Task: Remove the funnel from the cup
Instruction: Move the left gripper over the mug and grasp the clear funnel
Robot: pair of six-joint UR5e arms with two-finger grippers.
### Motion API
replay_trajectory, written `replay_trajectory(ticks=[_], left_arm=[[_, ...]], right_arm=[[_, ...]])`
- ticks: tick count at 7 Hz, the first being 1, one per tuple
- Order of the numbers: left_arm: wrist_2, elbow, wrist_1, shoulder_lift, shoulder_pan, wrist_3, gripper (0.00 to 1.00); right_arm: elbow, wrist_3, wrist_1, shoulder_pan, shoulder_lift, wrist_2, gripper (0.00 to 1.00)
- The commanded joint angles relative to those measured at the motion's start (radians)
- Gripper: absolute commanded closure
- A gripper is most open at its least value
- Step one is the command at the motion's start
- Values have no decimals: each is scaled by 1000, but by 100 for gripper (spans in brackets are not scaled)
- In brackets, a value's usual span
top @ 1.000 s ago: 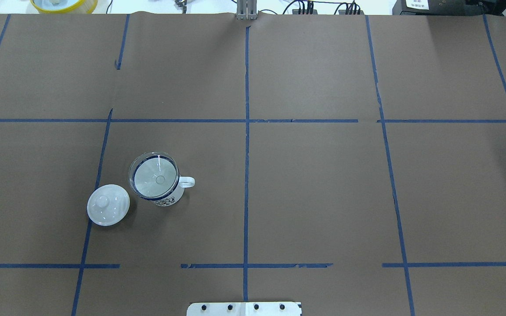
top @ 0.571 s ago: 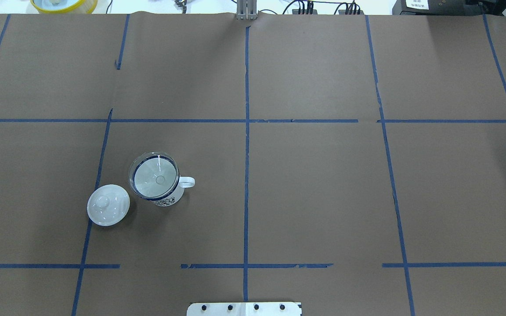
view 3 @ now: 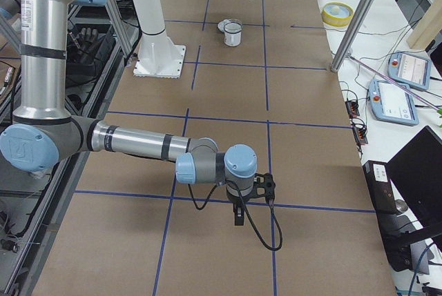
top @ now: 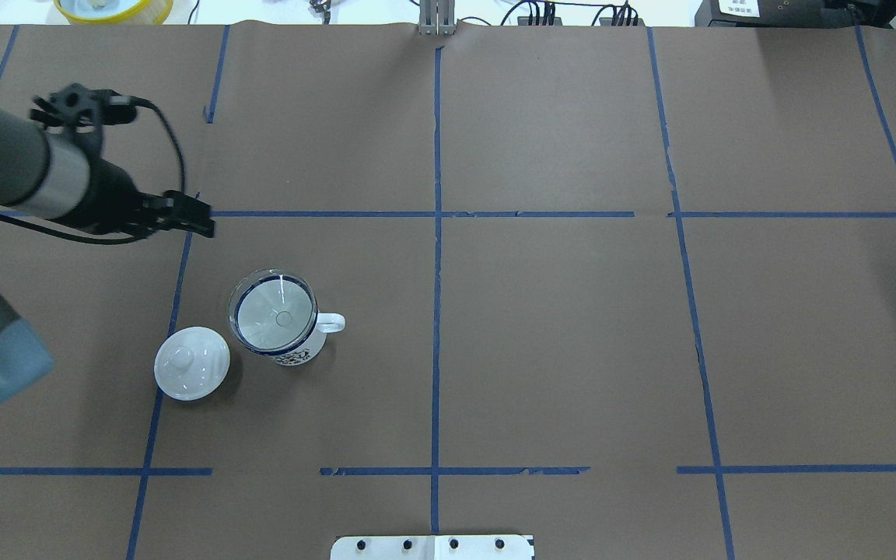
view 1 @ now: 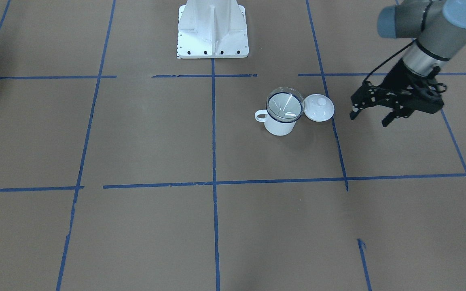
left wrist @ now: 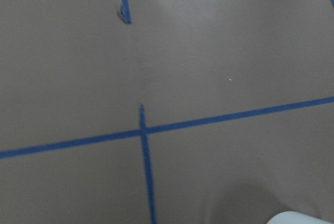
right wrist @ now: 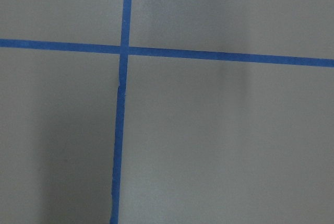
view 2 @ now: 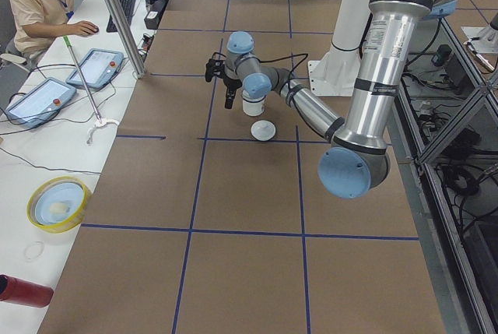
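Note:
The clear funnel [top: 275, 311] sits in the white cup [top: 296, 356], its rim resting on the cup's dark blue rim. The cup's handle points toward the table's middle. Both also show in the front-facing view, funnel [view 1: 284, 106] in cup [view 1: 278, 126]. My left gripper [top: 203, 225] is open and empty, above the table and apart from the cup, on its far left side; in the front-facing view the left gripper [view 1: 368, 120] has its jaws spread. My right gripper [view 3: 238, 216] shows only in the exterior right view, far from the cup; I cannot tell if it is open or shut.
A white domed lid [top: 191, 363] with a knob lies on the table just left of the cup, also in the front-facing view [view 1: 319, 108]. The robot's white base [view 1: 212, 28] stands behind. Blue tape lines cross the brown table cover.
My left arm has come into the overhead view from the left edge and moved right, toward the cup. The cup, funnel and lid have not moved.

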Motion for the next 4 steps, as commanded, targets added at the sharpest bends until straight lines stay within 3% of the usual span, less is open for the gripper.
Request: replay_trajectory(ticks=[1, 2, 4], left_arm=[[156, -19, 245, -204, 197, -254, 0], [205, -6, 244, -218, 245, -284, 0], [209, 43, 239, -230, 248, -283, 5]], right_arm=[[0, 0, 0, 0, 0, 0, 0], [0, 0, 0, 0, 0, 0, 0], [0, 0, 0, 0, 0, 0, 0]])
